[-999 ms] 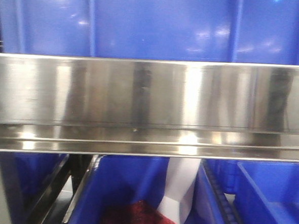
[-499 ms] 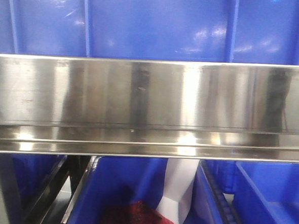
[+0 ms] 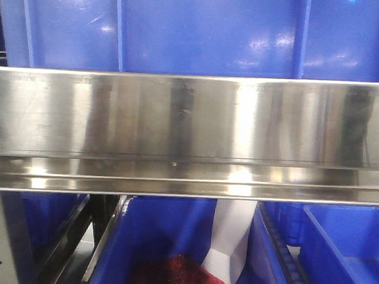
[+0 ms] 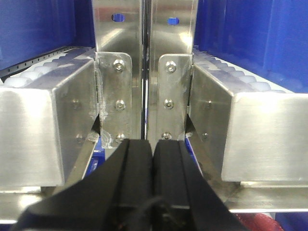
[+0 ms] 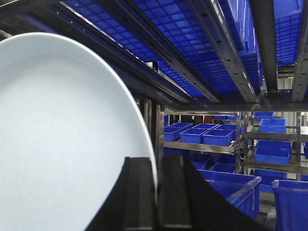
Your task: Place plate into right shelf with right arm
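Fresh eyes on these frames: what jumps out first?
The white plate fills the left of the right wrist view, its rim pinched in the right gripper. In the front view a shiny steel rail spans the middle, with blue bins above and below. The left gripper is shut on nothing, facing steel brackets.
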Robot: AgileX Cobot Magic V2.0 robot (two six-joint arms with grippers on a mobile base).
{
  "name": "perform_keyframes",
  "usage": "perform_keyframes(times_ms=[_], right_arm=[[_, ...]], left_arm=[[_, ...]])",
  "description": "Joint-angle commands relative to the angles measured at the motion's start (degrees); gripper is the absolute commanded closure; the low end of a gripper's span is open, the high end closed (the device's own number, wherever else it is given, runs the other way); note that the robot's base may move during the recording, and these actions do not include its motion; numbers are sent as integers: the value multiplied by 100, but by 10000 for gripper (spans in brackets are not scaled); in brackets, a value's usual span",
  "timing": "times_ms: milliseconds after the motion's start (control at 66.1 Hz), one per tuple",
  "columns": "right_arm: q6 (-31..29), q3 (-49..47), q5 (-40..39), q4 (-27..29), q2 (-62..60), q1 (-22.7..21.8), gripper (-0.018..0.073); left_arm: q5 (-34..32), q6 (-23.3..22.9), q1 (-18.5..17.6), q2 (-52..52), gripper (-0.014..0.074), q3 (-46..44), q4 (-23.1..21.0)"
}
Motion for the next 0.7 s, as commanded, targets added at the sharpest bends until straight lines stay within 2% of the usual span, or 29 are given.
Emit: perform_keyframes(times_ms=[0,454,681], right_arm=[[-33,-153,-450,39,111,-21,503],[-33,-194,-446,39,202,-21,503],[-33,-870,-131,39,1103,-21,503]], left_arm=[[-492,-19,-4,-30,643,46,-23],[-492,-19,-4,-30,643,46,-23],[-492,-19,-4,-30,643,46,-23]])
